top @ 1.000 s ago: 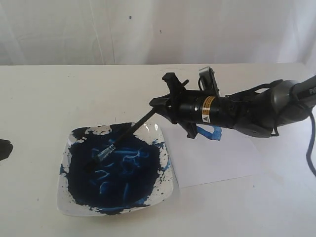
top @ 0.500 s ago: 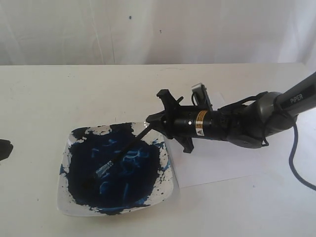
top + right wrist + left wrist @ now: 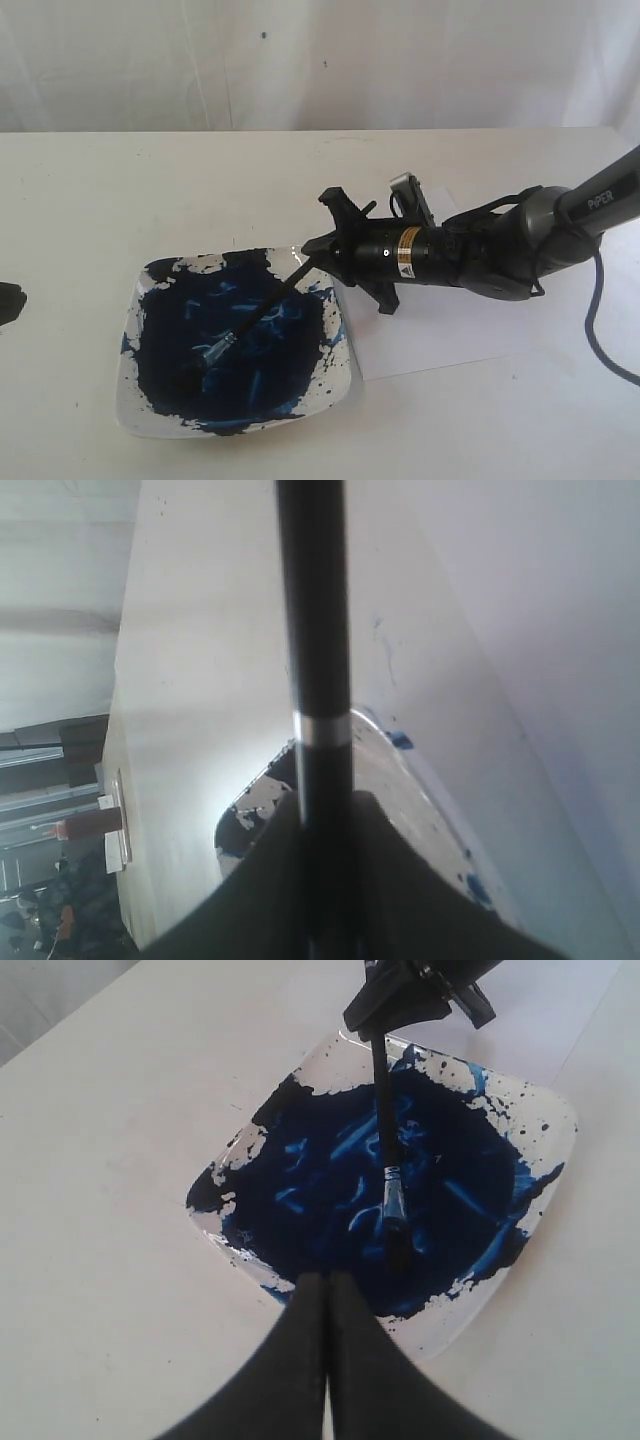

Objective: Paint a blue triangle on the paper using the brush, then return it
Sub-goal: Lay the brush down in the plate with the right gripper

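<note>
Right gripper (image 3: 322,246) clamped on thin black-handled brush (image 3: 262,312). Bristle tip sits in the dark blue paint of the square white dish (image 3: 343,378), ahead of the jaws. Plain white paper sheet (image 3: 440,330) lies under that gripper's wrist. Left gripper (image 3: 328,1285) fingers pressed together, empty, near the dish rim.

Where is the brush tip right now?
Exterior view, left of centre: the brush, held by the right claw, rests tip-down in the paint-covered dish.
</note>
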Motion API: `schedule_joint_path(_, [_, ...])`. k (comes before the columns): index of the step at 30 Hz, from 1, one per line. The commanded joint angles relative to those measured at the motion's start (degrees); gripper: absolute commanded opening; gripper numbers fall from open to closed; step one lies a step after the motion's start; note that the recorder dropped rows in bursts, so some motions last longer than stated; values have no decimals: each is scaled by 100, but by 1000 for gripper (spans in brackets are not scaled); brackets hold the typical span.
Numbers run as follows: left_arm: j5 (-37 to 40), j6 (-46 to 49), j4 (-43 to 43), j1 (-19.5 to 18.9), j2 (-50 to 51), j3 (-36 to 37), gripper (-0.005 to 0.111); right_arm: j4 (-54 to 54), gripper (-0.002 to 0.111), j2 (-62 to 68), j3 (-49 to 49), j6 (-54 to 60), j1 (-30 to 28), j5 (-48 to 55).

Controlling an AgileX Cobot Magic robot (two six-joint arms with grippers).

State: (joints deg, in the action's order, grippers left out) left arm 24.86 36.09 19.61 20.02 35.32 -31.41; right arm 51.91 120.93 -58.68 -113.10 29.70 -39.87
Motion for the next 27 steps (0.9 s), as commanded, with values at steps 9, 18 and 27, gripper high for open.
schedule_joint_path(9, [14, -45, 93, 4, -53, 28, 0, 95, 26, -9, -8, -70, 8, 1])
schedule_joint_path(18, [14, -45, 93, 4, -53, 28, 0, 105, 32, -9, -8, -306, 8, -38])
schedule_joint_path(27, [14, -45, 93, 4, -53, 28, 0, 254, 32, -20, -8, -581, -183, -657])
